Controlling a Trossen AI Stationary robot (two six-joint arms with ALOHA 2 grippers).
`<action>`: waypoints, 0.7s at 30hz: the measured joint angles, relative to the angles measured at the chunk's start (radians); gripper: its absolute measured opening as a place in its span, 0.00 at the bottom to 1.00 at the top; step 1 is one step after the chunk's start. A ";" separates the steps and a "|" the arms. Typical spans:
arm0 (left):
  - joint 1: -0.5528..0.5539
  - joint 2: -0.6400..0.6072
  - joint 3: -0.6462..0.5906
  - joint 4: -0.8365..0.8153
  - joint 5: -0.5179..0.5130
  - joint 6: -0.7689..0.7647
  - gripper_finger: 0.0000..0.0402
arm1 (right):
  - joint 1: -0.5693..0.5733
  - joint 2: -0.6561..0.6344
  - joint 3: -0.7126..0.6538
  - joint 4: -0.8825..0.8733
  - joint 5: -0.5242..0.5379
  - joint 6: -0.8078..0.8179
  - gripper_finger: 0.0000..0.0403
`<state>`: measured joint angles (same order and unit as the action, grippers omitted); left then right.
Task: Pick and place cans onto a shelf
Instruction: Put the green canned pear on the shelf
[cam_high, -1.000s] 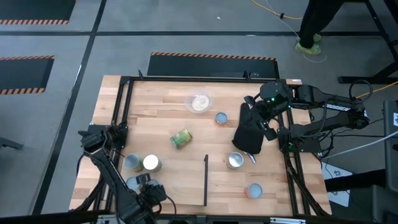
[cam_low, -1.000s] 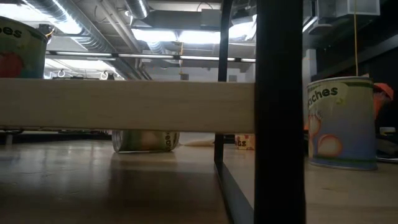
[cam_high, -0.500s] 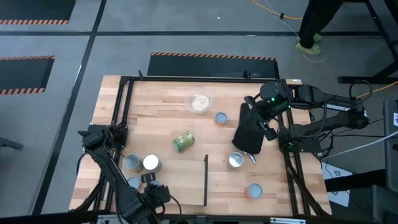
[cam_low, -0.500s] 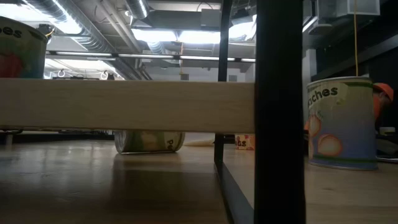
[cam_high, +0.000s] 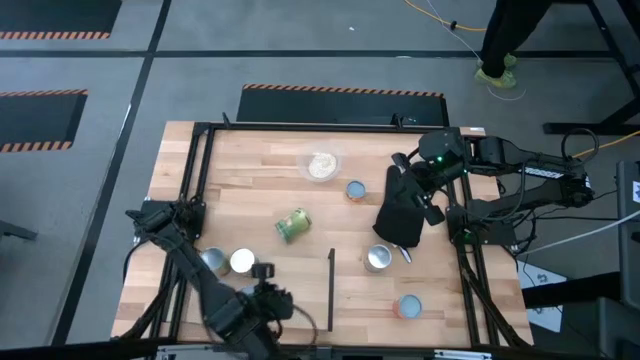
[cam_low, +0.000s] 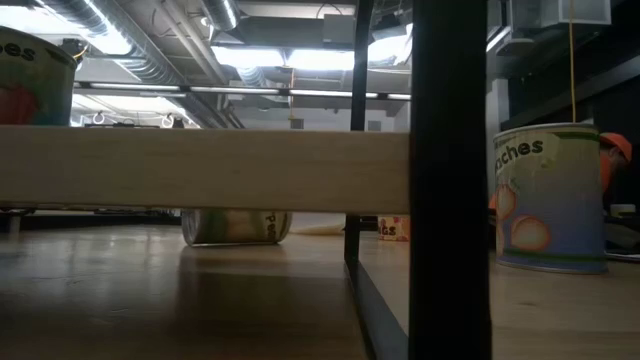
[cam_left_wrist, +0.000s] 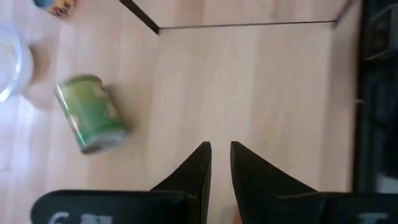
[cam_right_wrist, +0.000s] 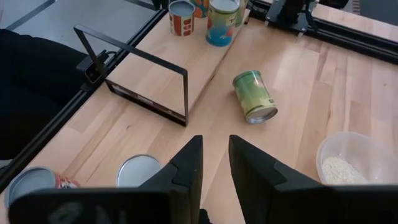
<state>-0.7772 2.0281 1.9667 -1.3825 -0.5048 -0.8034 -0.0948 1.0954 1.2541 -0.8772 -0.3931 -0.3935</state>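
We are seeing open table (cam_high: 270, 185) all around the green can (cam_high: 292, 224), lying on its side just beyond the shelf (cam_high: 331, 290) strip. The left gripper (cam_left_wrist: 219, 152) is hovering near it, fingers slightly parted, empty. The right gripper (cam_right_wrist: 214, 155) is idling farther off, narrowly apart, empty. Other cans are partly hidden.

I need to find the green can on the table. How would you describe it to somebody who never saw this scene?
Start at the wooden table and find its middle, just in front of the clear bowl of grains. There lies the green can. It is the only can on its side and the only one with a green label; the others stand upright.
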 joint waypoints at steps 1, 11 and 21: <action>0.021 0.000 0.000 -0.001 0.000 0.030 0.13 | 0.000 0.000 0.000 0.000 0.000 0.003 0.21; 0.270 0.000 0.000 -0.001 0.155 0.385 0.14 | 0.000 0.000 0.000 0.005 0.000 0.078 0.21; 0.575 0.000 0.000 -0.001 0.444 0.754 0.14 | 0.000 0.000 0.000 0.005 0.000 0.078 0.21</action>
<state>-0.2017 2.0281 1.9667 -1.3830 -0.0610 -0.0498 -0.0948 1.0954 1.2541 -0.8726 -0.3929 -0.3156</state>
